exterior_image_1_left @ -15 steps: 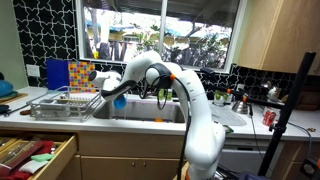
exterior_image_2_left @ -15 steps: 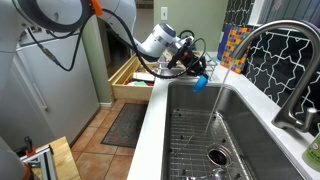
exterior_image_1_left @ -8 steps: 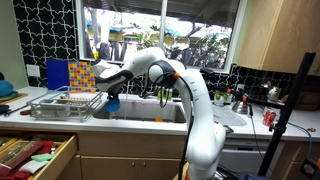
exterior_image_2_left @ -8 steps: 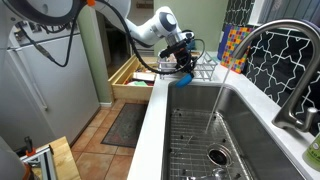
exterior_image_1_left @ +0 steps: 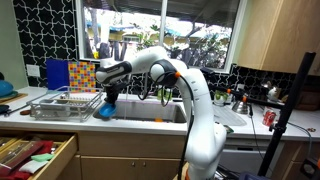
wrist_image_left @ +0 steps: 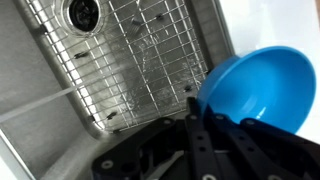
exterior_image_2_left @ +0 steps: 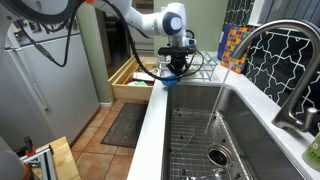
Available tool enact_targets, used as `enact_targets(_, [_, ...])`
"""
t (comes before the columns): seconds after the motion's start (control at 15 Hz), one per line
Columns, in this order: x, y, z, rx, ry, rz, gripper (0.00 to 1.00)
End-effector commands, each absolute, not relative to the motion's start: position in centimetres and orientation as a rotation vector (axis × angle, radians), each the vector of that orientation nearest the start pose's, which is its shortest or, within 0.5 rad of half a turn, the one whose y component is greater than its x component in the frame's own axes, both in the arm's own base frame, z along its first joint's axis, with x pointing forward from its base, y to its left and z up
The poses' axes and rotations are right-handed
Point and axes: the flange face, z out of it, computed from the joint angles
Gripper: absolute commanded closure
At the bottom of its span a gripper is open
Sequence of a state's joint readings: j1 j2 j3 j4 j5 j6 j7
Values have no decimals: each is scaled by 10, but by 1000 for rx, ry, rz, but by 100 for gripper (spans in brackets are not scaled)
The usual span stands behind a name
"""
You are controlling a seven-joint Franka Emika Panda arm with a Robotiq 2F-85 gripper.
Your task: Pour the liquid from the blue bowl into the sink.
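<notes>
The blue bowl is small, round and bright blue; my gripper is shut on its rim. In both exterior views the bowl is low over the pale counter strip at the sink's corner, beside the dish rack. The gripper points down above it. The sink is a steel basin with a wire grid and a drain; it also shows in an exterior view. The bowl's inside looks empty in the wrist view.
A wire dish rack stands on the counter beside the sink, with a coloured board behind it. A curved faucet runs water into the basin. An open drawer juts out below the counter.
My gripper has carried the bowl from over the basin to the counter edge by the rack, lowered it and turned it from tilted to about level.
</notes>
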State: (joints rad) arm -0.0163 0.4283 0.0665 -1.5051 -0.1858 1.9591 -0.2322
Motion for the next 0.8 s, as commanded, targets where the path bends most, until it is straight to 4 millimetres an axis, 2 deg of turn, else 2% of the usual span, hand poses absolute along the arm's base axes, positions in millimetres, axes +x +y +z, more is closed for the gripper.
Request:
enact_targets(0.0, [672, 4, 417, -3124, -537, 107, 96])
enact_targets(0.27, [660, -18, 405, -3112, -559, 204, 97])
enact_targets(0.73, [652, -24, 387, -2975, -712, 169, 97])
